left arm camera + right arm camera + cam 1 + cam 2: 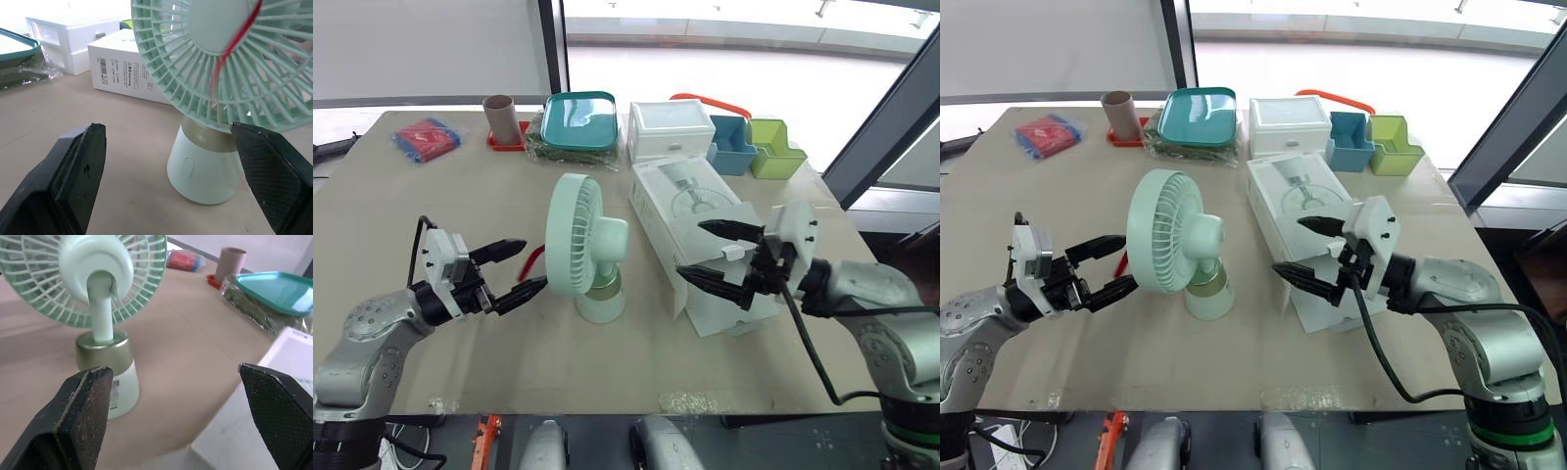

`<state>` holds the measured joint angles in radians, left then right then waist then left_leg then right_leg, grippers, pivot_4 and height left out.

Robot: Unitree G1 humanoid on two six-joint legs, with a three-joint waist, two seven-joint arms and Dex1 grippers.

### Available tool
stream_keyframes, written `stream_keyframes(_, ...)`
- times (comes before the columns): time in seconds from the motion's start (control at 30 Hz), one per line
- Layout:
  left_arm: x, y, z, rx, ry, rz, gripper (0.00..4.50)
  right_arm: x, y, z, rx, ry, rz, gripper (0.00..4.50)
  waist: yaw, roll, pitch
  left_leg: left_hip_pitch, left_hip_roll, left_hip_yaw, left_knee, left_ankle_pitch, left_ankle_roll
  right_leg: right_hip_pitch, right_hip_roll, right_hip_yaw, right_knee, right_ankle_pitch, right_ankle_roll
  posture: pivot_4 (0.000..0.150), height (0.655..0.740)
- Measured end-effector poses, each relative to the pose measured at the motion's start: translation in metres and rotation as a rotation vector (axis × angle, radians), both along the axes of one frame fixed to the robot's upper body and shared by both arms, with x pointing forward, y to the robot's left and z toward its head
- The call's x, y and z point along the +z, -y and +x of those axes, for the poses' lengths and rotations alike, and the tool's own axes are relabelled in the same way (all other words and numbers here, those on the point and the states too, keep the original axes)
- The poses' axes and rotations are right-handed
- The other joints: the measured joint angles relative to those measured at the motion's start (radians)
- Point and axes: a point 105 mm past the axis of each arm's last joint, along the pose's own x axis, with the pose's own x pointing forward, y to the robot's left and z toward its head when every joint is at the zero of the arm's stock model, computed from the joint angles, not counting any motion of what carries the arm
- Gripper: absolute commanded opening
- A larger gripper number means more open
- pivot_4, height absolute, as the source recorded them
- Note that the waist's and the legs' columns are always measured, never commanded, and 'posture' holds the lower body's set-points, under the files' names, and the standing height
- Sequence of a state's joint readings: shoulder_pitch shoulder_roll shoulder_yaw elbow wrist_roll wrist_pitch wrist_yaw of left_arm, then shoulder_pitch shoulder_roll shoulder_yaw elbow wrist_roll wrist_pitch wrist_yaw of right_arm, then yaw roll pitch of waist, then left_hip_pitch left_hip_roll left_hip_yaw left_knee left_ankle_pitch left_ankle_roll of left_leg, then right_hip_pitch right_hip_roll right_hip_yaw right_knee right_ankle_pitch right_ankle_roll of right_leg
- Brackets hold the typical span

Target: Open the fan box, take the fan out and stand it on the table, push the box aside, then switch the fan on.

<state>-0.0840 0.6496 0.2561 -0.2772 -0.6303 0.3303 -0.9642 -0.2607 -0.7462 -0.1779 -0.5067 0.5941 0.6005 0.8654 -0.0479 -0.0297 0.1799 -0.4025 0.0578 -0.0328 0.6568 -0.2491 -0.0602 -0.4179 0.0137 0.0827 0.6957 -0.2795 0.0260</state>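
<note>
I see mint-green plastic desk fan (576, 235) standing upright on beige tabletop (431, 206), grille facing my left side. White cardboard fan box (705, 211) lies flat just right of fan; can't tell whether they touch. Left gripper (530, 264) hovers just beside grille, jaws wide, holding nothing. Right gripper (690, 249) hangs over near end of box, jaws wide, empty, tips pointing toward fan's rear. Small oval button (186, 168) shows on fan's base. Teal plastic tray (578, 119) and white drawer unit (670, 129) sit at far edge.
</note>
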Motion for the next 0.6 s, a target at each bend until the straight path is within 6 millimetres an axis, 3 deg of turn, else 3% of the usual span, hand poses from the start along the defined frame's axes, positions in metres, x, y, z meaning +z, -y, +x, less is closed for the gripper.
stream_keyframes(0.2,0.004,-0.022,-0.005,0.057,-0.019,0.048,4.5,0.003,0.006,-0.002,-0.032,0.013,-0.006,4.48,0.001,0.0,0.0,0.001,0.0,0.001,0.0,0.0,0.0,0.001,0.0,0.001,0.0,0.0,0.001,0.15,0.74)
stream_keyframes(0.6,-0.006,-0.024,-0.014,0.033,-0.058,0.102,4.5,-0.019,0.015,-0.012,-0.092,-0.057,-0.012,4.48,0.002,0.0,0.0,0.001,-0.001,0.001,0.0,0.0,0.0,0.001,0.0,0.001,0.0,-0.001,0.001,0.15,0.74)
